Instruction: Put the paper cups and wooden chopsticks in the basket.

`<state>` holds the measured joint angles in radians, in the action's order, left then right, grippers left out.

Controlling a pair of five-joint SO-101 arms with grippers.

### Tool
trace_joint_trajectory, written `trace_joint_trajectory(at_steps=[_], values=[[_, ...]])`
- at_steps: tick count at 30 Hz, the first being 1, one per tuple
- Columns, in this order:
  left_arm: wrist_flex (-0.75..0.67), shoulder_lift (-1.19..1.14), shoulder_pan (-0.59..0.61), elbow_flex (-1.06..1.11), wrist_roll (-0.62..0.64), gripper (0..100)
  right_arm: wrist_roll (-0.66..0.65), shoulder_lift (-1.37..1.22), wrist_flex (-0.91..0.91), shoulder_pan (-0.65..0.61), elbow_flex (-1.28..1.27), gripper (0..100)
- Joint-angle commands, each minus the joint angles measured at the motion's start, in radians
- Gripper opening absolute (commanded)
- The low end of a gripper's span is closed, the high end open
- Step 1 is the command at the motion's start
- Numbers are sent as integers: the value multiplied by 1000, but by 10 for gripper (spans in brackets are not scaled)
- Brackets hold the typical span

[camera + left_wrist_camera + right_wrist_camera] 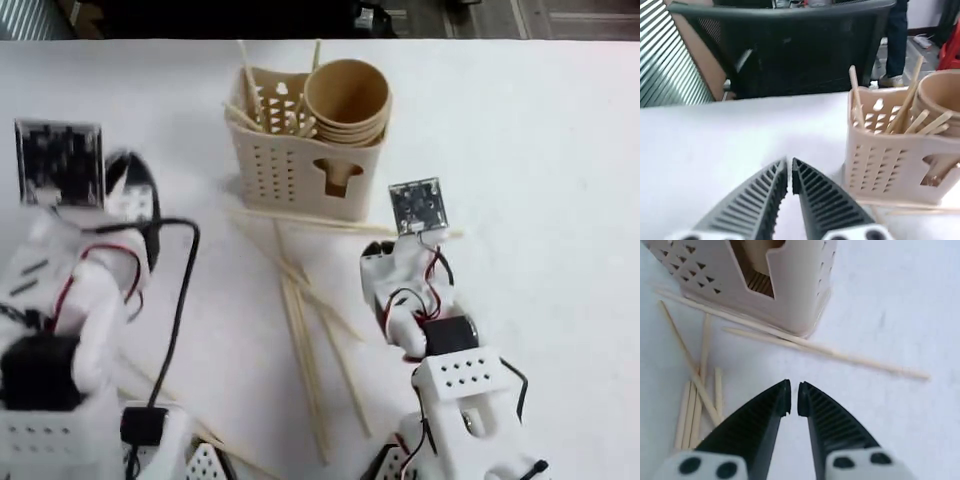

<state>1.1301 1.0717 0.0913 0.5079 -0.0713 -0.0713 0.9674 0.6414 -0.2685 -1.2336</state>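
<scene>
Clenched on nothing, the right gripper (794,391) hangs near thin pale wooden chopsticks (840,355) lying outside the beige perforated plastic basket (800,285), seemingly to collect them.

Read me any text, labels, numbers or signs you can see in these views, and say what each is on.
No readable text in any view.
Basket, paper cups, chopsticks on the table: plain, no print.
Dark square board on the left arm's wrist: blotchy pattern, too blurred to read.
Small board on the right arm's wrist: no legible marking.
</scene>
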Motion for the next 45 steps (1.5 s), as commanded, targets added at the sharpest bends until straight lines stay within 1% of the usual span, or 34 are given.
trace_joint_trajectory(at_steps=[1, 5, 9, 14, 18, 21, 24, 27, 33, 35, 41, 45], values=[[-54, 147, 77, 213, -8, 38, -60, 25, 136, -13, 110, 42], [-115, 239, 174, 423, -3, 38, -63, 22, 329, -107, 236, 42], [-187, 303, 255, 601, -2, 38, -63, 21, 424, -266, 307, 42], [-255, 364, 274, 776, 0, 38, -63, -31, 447, -424, 318, 42], [-285, 421, 297, 845, 0, 38, -55, -188, 435, -479, 356, 52], [-287, 467, 317, 891, -2, 38, -51, -331, 435, -522, 411, 106], [-287, 519, 317, 927, -6, 38, 6, -469, 418, -570, 462, 119], [-287, 579, 317, 956, -6, 39, 31, -590, 386, -590, 494, 122], [-279, 693, 317, 1008, -6, 39, 31, -776, 278, -588, 505, 122], [-279, 723, 317, 1022, -6, 39, 31, -811, 248, -585, 505, 122], [-247, 751, 317, 1023, -8, 39, 31, -860, 237, -506, 532, 122], [-247, 751, 317, 1023, -8, 39, 31, -895, 232, -515, 537, 121]])
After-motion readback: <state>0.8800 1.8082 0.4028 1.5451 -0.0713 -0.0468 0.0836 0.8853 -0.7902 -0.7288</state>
